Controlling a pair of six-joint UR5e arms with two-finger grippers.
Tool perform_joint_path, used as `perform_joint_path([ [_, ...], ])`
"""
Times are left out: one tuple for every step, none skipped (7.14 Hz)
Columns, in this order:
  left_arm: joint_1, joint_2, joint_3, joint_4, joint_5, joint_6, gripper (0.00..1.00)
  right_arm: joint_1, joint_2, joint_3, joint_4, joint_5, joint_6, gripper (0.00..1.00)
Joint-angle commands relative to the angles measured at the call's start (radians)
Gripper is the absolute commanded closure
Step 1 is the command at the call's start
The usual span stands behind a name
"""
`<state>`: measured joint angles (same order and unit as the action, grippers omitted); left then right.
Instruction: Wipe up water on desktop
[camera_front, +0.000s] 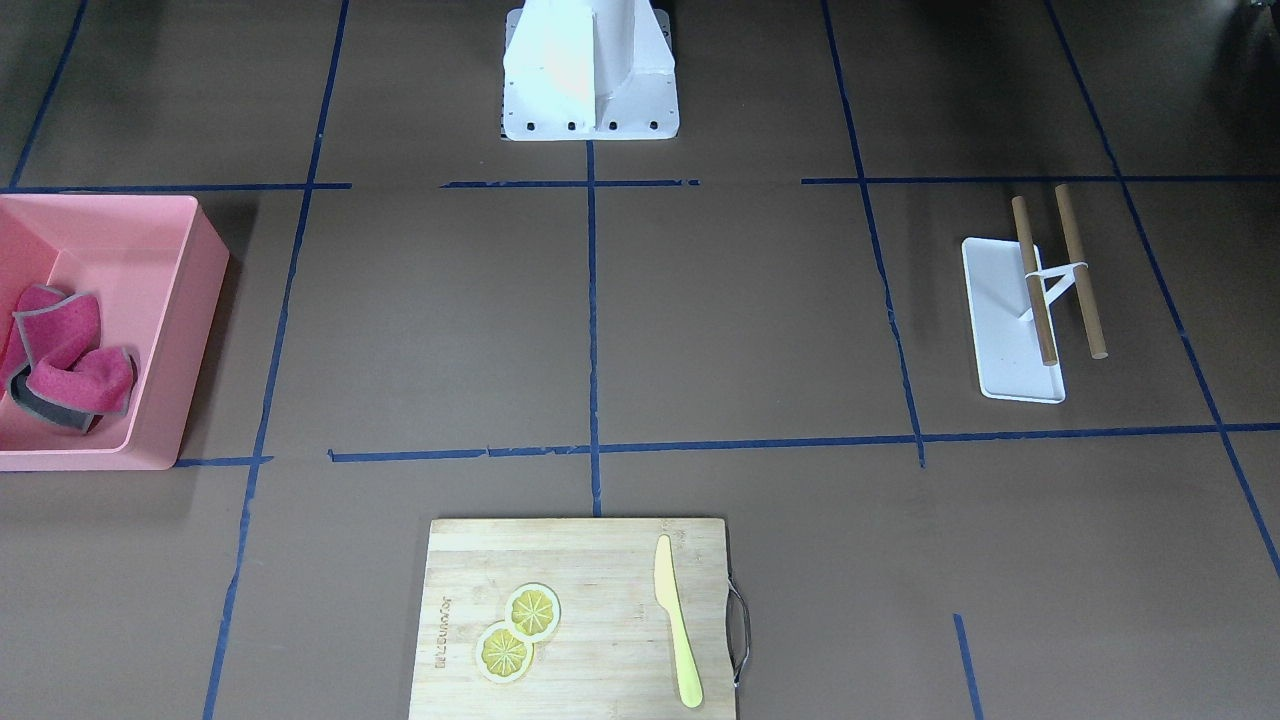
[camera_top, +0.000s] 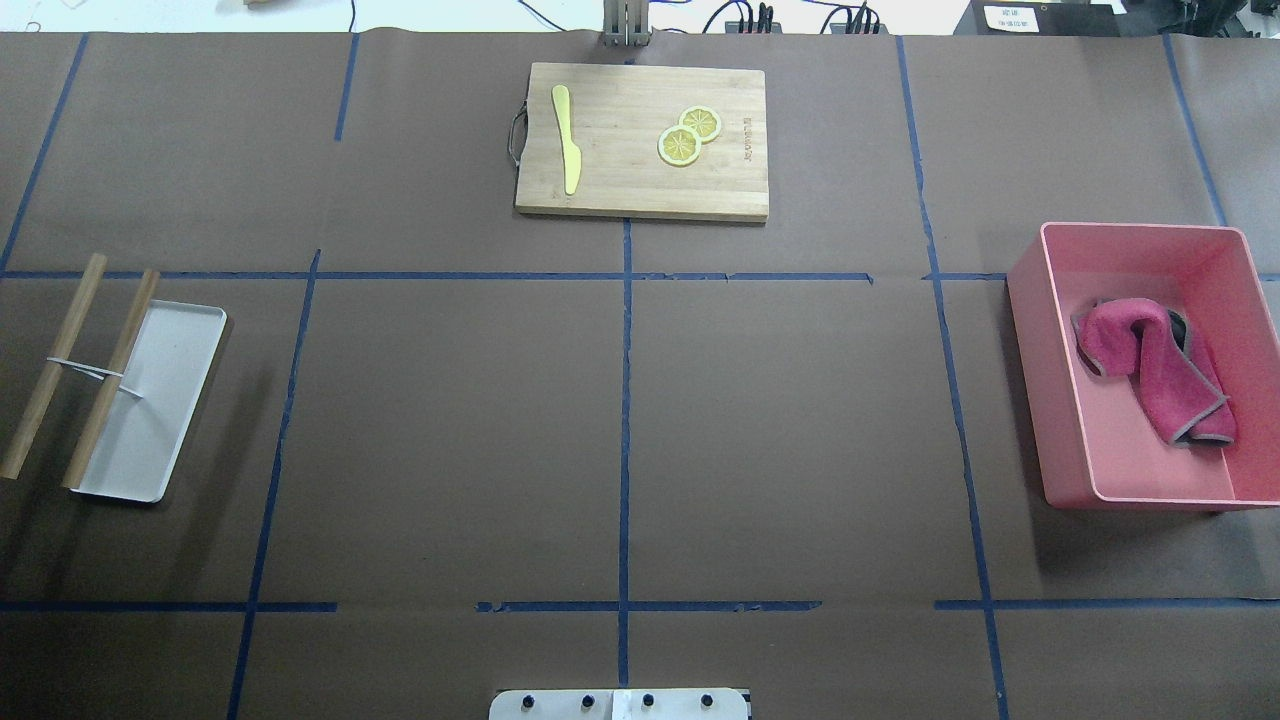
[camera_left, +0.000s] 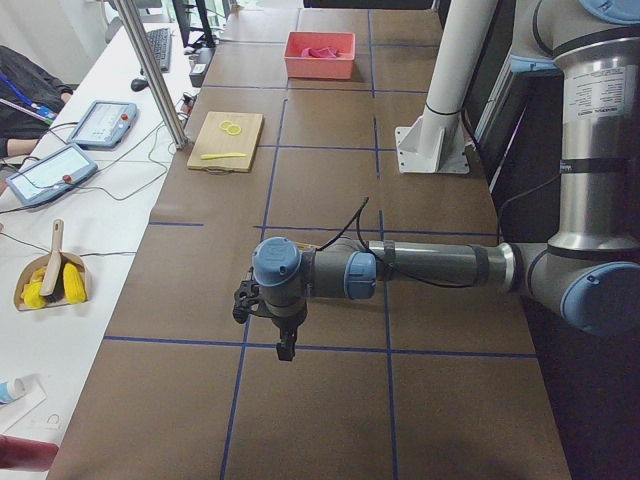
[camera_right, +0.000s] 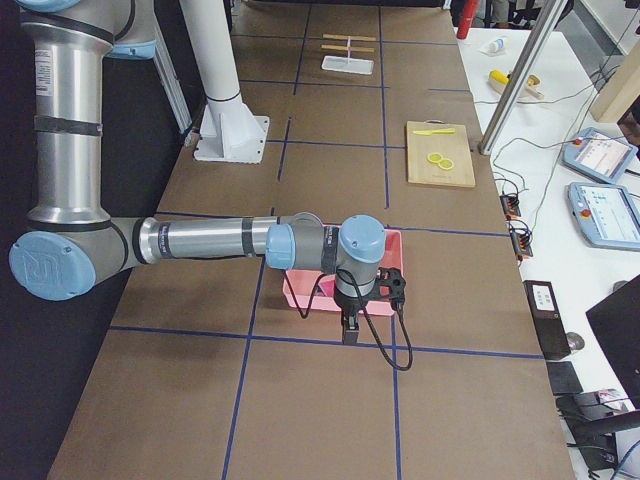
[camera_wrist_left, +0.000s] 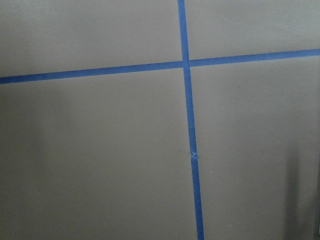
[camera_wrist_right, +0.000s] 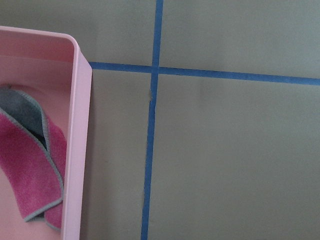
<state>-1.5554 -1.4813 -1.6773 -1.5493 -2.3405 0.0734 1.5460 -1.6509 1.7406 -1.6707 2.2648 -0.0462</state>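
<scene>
The desktop (camera_top: 450, 420) is a matte brown surface marked by blue tape lines; I see no water on it in any view. A crumpled pink cloth (camera_top: 1160, 375) lies in a pink bin (camera_top: 1025, 380) at the table's right end; it also shows in the right wrist view (camera_wrist_right: 30, 175). My left gripper (camera_left: 286, 348) hangs over bare desktop at the left end. My right gripper (camera_right: 349, 328) hangs just beside the bin. Both show only in the side views, so I cannot tell whether they are open or shut.
A wooden cutting board (camera_top: 620, 180) with a yellow knife (camera_top: 566, 140) and two lemon slices (camera_top: 688, 135) lies at the far middle edge. A white tray (camera_top: 160, 400) with two wooden rods (camera_top: 50, 365) is at the left. The robot base (camera_front: 590, 80) stands at the near edge.
</scene>
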Motion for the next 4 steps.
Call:
perform_joint_path([
  [0.000,0.004,-0.001,0.000,0.001,0.000,0.00,0.000,-0.003,-0.003,0.000,-0.002,0.000,0.00],
  [0.000,0.007,-0.001,0.000,0.001,0.000,0.00,0.000,-0.009,-0.001,0.000,-0.001,0.000,0.00],
  [0.000,0.010,0.001,0.000,0.000,0.003,0.00,0.000,-0.009,-0.003,0.000,-0.002,0.000,0.00],
  [0.000,0.007,0.002,0.000,0.001,0.003,0.00,0.000,-0.010,-0.009,0.000,-0.002,0.000,0.00],
])
